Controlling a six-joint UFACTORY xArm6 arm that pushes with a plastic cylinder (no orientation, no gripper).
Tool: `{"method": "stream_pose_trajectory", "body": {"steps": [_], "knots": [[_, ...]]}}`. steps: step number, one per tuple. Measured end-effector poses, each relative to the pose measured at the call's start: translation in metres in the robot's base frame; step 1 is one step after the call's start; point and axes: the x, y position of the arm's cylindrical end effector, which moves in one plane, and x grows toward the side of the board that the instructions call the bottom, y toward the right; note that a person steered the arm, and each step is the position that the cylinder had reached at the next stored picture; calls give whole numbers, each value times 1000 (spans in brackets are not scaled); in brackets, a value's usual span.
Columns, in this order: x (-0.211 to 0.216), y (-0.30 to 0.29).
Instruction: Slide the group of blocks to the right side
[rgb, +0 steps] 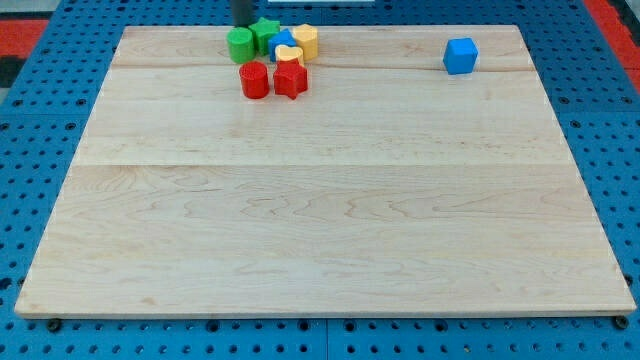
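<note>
A tight cluster of blocks sits near the view's top, left of centre. It holds a green cylinder (240, 45), a green star (265, 35), a yellow hexagon (305, 41), a yellow heart (288, 57), a blue block (283, 42) mostly hidden among them, a red cylinder (254, 80) and a red star (290, 79). A blue cube (460, 56) stands alone at the view's top right. My tip (244, 24) is at the top edge, touching or just behind the green cylinder and green star, on the cluster's upper left.
The blocks lie on a pale wooden board (320, 220). A blue pegboard surface (40, 150) surrounds it, with red strips at the view's top corners (610, 15).
</note>
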Motion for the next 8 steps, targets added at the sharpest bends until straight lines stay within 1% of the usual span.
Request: {"method": "stream_pose_trajectory", "body": {"steps": [1,2,3,4,5,6,7,8], "knots": [[7,35],[-6,12],[-6,-3],[11,-38],[16,-81],[39,-50],[41,26],[48,-43]]}}
